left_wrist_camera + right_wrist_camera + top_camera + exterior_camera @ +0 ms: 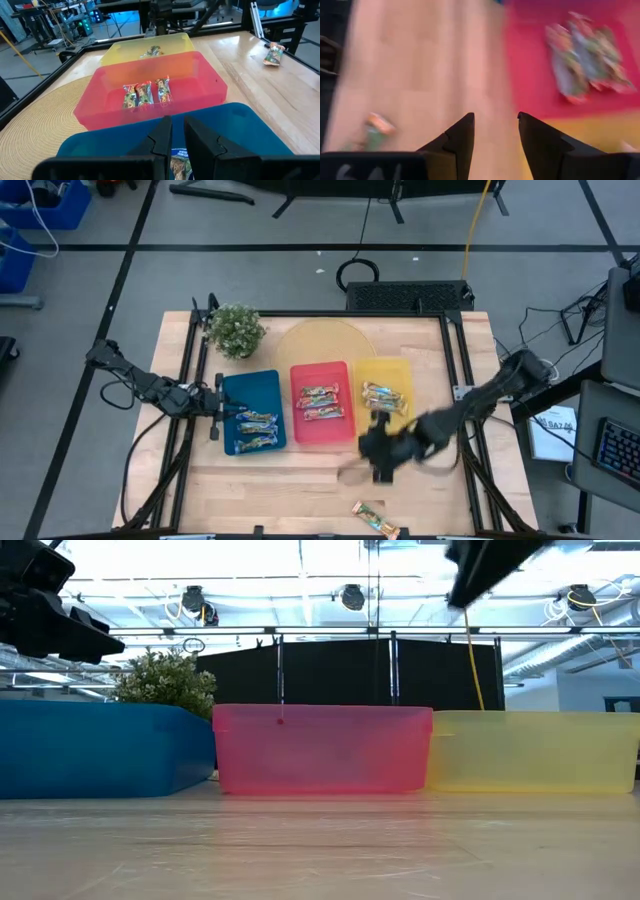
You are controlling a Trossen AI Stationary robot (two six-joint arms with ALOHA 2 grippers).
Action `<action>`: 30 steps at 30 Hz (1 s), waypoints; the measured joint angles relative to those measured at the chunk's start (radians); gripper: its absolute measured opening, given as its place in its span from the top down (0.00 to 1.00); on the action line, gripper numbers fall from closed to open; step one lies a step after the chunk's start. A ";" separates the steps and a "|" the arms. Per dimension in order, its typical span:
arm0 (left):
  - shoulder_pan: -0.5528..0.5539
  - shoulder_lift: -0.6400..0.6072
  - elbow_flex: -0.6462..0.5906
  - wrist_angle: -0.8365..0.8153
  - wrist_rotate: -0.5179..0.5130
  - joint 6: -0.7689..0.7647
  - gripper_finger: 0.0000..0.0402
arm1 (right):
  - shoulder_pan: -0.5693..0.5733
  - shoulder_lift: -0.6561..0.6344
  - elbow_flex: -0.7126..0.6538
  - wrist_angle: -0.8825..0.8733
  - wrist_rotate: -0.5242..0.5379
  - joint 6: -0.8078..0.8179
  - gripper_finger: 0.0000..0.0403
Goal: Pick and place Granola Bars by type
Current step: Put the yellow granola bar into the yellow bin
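Three trays stand side by side: blue (268, 385), red (322, 372) and yellow (395, 367). Each holds Granola Bars: blue-silver ones (257, 430), red-green ones (320, 402) and orange-gold ones (385, 397). One loose bar (375, 518) lies flat on the table near the front edge. My right gripper (384, 468) hovers open above the bare table in front of the red and yellow trays, nothing between its fingers (496, 122). My left gripper (228, 410) waits over the blue tray's left rim, its fingers a narrow gap apart (177, 132) and empty.
A potted plant (235, 330) stands at the far left behind the blue tray. A round woven mat (320, 340) lies behind and under the trays. Bare wood runs in front of the trays to the near edge.
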 joint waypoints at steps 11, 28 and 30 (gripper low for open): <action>0.000 0.000 0.000 0.002 0.000 -0.006 0.86 | 0.184 0.501 0.609 -0.419 -0.113 0.314 0.67; 0.000 0.000 0.000 0.007 -0.038 0.031 0.86 | 0.257 0.593 0.646 -0.146 -0.397 0.509 0.71; 0.000 0.000 0.000 0.007 -0.048 0.031 0.86 | 0.255 0.593 0.608 -0.091 -0.416 0.513 0.73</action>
